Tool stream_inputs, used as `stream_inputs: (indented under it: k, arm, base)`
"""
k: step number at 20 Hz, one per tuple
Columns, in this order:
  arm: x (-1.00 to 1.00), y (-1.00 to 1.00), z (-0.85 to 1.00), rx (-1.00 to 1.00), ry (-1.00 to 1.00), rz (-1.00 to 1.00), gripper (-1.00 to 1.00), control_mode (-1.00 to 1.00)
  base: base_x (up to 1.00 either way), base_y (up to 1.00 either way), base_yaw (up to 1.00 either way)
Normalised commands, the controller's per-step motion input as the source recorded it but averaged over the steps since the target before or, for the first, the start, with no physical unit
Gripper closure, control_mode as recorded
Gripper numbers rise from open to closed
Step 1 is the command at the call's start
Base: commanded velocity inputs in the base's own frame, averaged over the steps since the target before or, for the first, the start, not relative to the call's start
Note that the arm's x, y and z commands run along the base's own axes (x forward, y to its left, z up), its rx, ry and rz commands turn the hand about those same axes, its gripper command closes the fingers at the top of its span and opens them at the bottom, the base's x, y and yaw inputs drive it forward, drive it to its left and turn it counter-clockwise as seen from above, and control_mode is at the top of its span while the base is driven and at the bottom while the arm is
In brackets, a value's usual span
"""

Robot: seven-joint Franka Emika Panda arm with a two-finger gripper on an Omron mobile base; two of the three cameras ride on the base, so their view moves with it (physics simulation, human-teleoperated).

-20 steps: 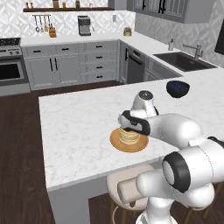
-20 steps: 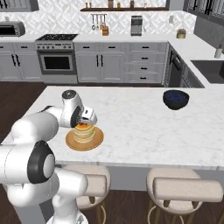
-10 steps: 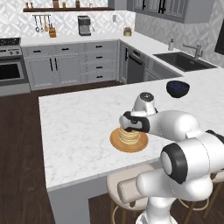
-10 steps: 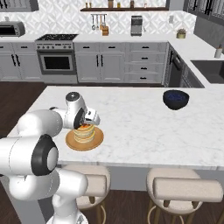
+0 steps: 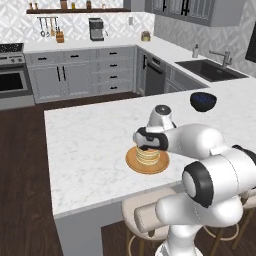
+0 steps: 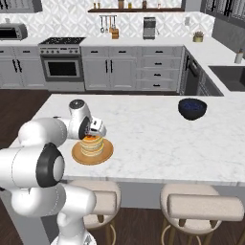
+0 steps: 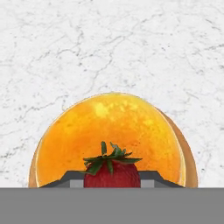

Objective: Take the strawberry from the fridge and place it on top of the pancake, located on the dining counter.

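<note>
Strawberry was held between the fingers, which were pinched tight on it, right above the pancake. In the hand view only its top half and green leaves showed; the bottom was cut off, so I could not tell if it touched the pancake. The finger tips were mostly hidden too, just little grey bits at each side of the berry.

In the left base view the hand covered the berry, and the pancake sat as a stack on a round brown plate on the white table. In the right base view the hand sat just over the pancake, and the berry was too small to make out. A dark blue bowl stood well apart on the same table.

Since a second ago the hand had come a little lower over the stack. The pancake, plate and bowl had stayed where they were.
</note>
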Motion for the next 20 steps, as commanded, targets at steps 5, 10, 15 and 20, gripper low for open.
stream_inputs:
  k: [5, 10, 15, 20]
  arm:
    - [0.14, 0.00, -0.03, 0.00, 0.00, 0.00, 1.00, -1.00]
    - [0.00, 0.00, -0.19, 0.00, 0.03, 0.00, -1.00, -1.00]
    - [-0.01, 0.00, -0.08, 0.00, 0.02, 0.00, -1.00, -1.00]
    - [-0.02, 0.00, 0.00, 0.00, 0.00, 0.00, -1.00, -1.00]
  base:
    - [0.00, 0.00, 0.00]
    - [0.00, 0.00, 0.00]
    - [0.00, 0.00, 0.00]
    - [0.00, 0.00, 0.00]
